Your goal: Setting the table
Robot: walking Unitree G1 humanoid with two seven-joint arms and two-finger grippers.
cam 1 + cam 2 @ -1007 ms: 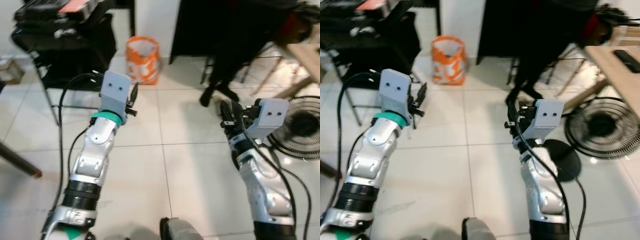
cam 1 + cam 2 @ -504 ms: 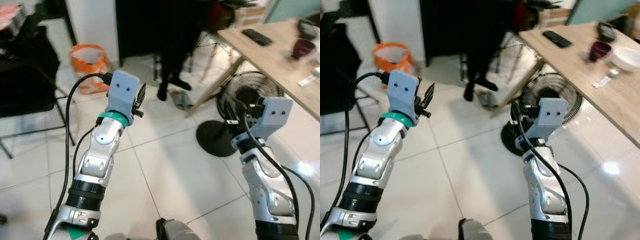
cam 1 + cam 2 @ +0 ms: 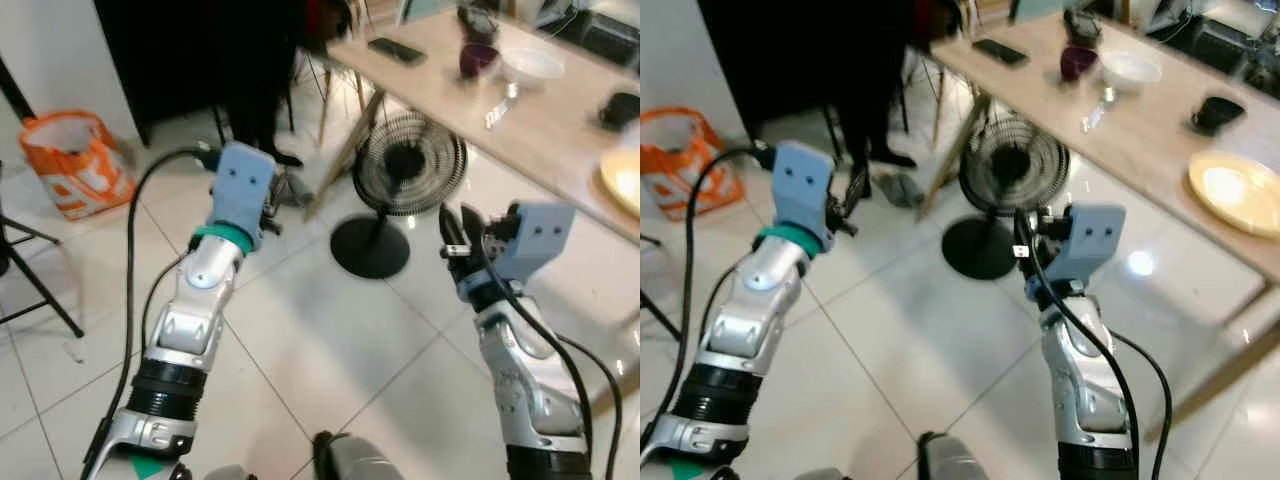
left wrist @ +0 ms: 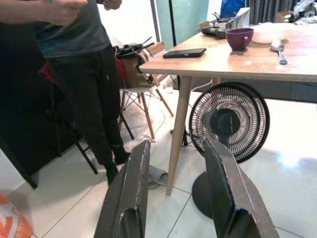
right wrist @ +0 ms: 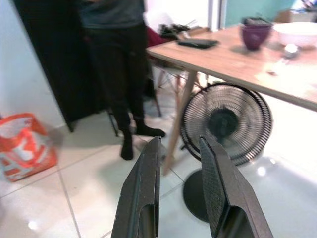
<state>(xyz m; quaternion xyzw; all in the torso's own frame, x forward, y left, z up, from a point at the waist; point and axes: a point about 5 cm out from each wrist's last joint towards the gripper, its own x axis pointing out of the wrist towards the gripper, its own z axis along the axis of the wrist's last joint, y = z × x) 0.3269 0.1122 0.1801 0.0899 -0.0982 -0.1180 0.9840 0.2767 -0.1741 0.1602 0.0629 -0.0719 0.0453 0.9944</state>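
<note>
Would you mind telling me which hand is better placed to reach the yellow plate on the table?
Probably the right hand: the yellow plate lies on the wooden table on the robot's right, while the left hand is farther off. Both are open, holding nothing.

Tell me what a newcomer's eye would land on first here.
Most striking are the robot's two silver arms raised over the white tiled floor, left claw and right claw both open and empty. Ahead stands a black pedestal fan beside a wooden table carrying a purple bowl, a white bowl and a yellow plate.
</note>
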